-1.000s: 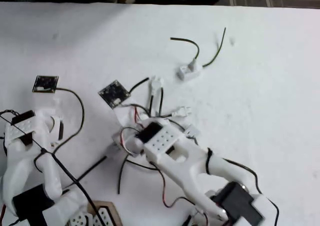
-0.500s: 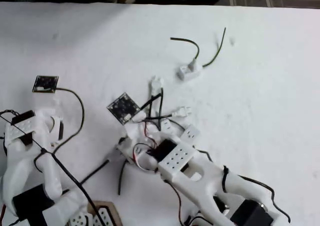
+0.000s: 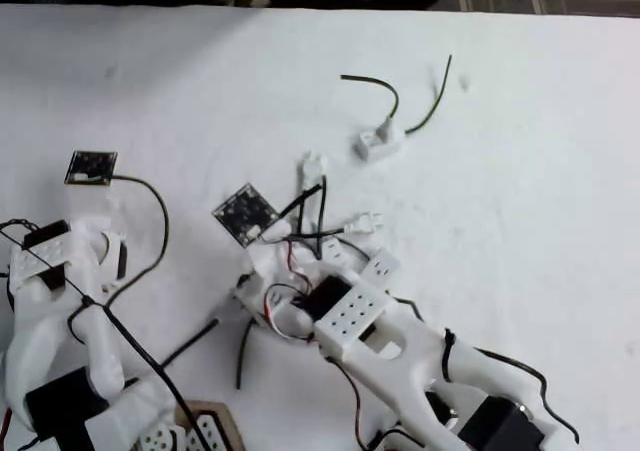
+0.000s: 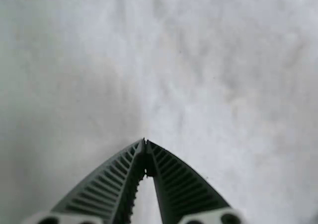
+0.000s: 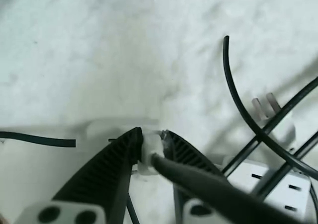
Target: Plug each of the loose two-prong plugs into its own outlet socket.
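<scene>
My right gripper (image 5: 151,135) is shut on a small white plug (image 5: 148,153) with a black cable running back from it. In the high view this gripper (image 3: 262,274) sits low at the table's middle, among tangled cables. Beside it lie a white outlet block (image 5: 271,184) with slots and a loose two-prong plug (image 5: 272,115). The same outlet block (image 3: 381,268) and a loose plug (image 3: 367,223) lie just right of the gripper. Another white plug (image 3: 313,165) lies farther back. My left gripper (image 4: 145,145) is shut and empty over bare tabletop, at the left (image 3: 108,249).
A black square board (image 3: 245,214) lies just behind the right gripper, another black board (image 3: 92,167) at the far left with a black cable. A white connector (image 3: 378,143) with two dark wires sits at the back. Open table lies to the right.
The right arm has drawn back toward the near edge and right. The black square board slid with it, nearer and slightly right. The left arm has not moved.
</scene>
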`<state>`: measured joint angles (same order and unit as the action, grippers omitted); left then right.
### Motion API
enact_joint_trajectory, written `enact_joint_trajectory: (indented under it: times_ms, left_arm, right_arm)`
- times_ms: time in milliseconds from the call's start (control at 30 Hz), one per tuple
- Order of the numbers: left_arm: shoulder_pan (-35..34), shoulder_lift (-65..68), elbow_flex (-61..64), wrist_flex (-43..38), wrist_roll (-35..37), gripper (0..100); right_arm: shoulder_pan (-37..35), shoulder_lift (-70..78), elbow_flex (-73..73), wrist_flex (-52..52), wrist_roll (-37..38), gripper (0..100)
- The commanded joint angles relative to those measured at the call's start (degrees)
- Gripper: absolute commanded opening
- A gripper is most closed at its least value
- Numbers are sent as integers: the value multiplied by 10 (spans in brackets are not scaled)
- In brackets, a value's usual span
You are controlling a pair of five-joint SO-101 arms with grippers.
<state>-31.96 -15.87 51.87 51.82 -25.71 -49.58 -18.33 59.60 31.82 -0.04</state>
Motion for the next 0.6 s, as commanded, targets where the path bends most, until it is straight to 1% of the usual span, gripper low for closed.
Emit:
enact_joint_trajectory:
  times_ms: [0, 167, 367, 567]
  left_arm:
    - [4, -26, -3, -6, 4, 23]
    - [4, -26, -3, -6, 4, 23]
    - [4, -26, -3, -6, 4, 23]
    - [4, -26, -3, -6, 4, 23]
  right_arm:
    - [-10, 33, 4, 61, -4, 17]
    - [-20, 39, 4, 110, -4, 17]
    - [-20, 50, 0, 124, -4, 17]
    - [-20, 144, -82, 186, -6, 17]
